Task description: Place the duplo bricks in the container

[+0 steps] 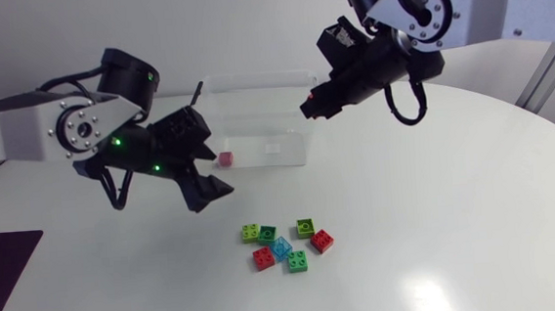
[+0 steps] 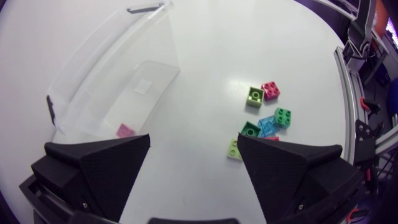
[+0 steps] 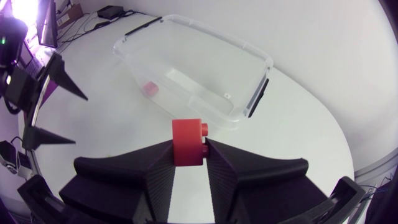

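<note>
A clear plastic container [image 1: 254, 98] stands at the back of the table with one pink brick [image 1: 226, 159] inside. My right gripper [image 1: 309, 105] hangs above the container's right end, shut on a red brick [image 3: 188, 142] that shows between its fingers in the right wrist view. My left gripper [image 1: 208, 186] hovers open in front of the container's left end, nothing between its fingers [image 2: 99, 168]. Several loose bricks lie in a cluster at the table's middle front: lime [image 1: 251, 233], green [image 1: 305, 226], red [image 1: 322, 241], blue [image 1: 282, 248]. The left wrist view shows them ahead of its right finger [image 2: 292, 171].
The container [image 3: 193, 68] has no lid on; black clips sit at its two ends. The white table [image 1: 438, 213] is bare to the right of the brick cluster. A dark mat [image 1: 1, 268] lies at the front left edge.
</note>
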Controlling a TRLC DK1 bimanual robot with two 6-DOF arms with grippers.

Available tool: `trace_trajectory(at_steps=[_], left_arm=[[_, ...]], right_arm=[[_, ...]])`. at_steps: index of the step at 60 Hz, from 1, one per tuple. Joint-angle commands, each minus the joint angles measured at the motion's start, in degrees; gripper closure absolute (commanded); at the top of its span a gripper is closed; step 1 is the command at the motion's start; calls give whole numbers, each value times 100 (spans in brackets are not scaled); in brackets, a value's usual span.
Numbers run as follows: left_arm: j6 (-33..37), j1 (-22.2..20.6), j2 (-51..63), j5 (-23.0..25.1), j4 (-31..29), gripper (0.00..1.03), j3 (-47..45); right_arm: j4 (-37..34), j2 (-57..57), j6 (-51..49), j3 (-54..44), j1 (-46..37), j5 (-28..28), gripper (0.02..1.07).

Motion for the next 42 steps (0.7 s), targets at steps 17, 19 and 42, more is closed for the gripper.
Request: trace_trajectory(at_steps=[17,19,42], left_arm=[[254,-351,-100,22,661,6,-1040],[254,-351,-91,22,687,6,-1075],[333,-377,-118,-5,872,6,-1409]], right_arm=[[21,904,150,1006,-151,11,80],[21,957,177,1058,-159,20,80],[-40,1564,212,1753,-159,152,79]])
